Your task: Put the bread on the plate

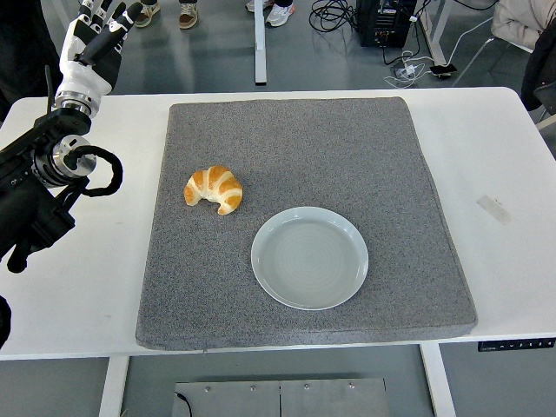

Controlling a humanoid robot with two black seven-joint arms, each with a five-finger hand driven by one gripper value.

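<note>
Left hand raised, croissant waiting on the mat

The left hand (91, 39) is hovering past the table's (495, 148) far left corner, fingers loosely spread and holding nothing; the right arm is out of view. The croissant (214, 189) is lying near the left edge of the grey mat (347, 148), apart from the plate (309, 257) near the mat's front edge. Judging ahead: a hard or off-centre pinch is likely crushing or rolling the bread, and a late release risks clipping the plate's rim.
</note>
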